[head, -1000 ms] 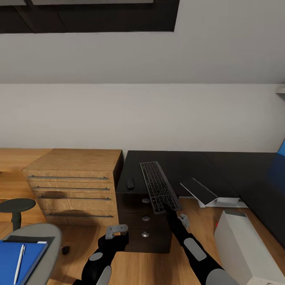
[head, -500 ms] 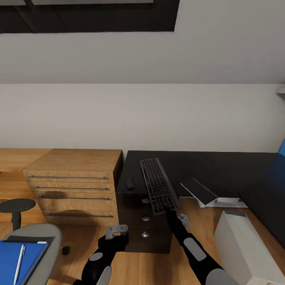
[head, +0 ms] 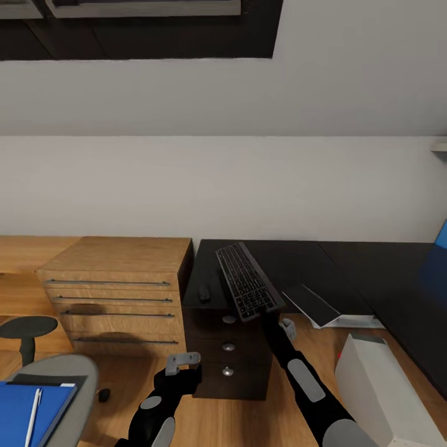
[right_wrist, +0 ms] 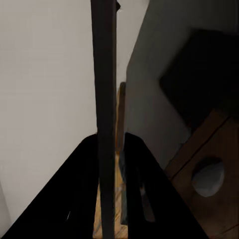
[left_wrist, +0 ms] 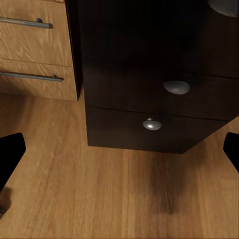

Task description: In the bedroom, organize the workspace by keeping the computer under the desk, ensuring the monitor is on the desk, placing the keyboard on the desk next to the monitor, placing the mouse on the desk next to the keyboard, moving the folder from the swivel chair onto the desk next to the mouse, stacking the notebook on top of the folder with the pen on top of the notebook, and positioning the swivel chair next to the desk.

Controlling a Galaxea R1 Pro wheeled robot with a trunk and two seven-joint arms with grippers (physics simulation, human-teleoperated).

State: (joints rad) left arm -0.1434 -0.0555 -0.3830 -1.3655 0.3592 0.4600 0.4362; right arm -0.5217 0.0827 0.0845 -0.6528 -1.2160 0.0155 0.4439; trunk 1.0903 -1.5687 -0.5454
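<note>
My right gripper (head: 266, 315) is shut on the near end of the long dark keyboard (head: 247, 280). The keyboard hangs tilted over the left end of the black desk (head: 298, 257). In the right wrist view the keyboard (right_wrist: 104, 89) is an edge-on dark strip clamped between my fingers (right_wrist: 82, 194). A small black mouse (head: 203, 290) lies on the desk left of it. My left gripper (head: 183, 360) is open and empty, low before the desk's drawer unit (left_wrist: 149, 99). The blue folder (head: 25, 410), with the pale pen (head: 32, 417) on it, lies on the swivel chair (head: 71, 379). The grey-white computer (head: 379, 385) stands at lower right.
A light wooden drawer chest (head: 118, 285) stands against the desk's left side. A dark flat panel on a white base (head: 316, 305) sits by the desk's inner corner. A blue panel (head: 439, 248) shows at the right edge. Wooden floor (left_wrist: 99, 199) lies in front of the drawers.
My right gripper has raised the keyboard's near end, and the keyboard sits higher over the desk. The camera has tilted up slightly. The left arm has not moved.
</note>
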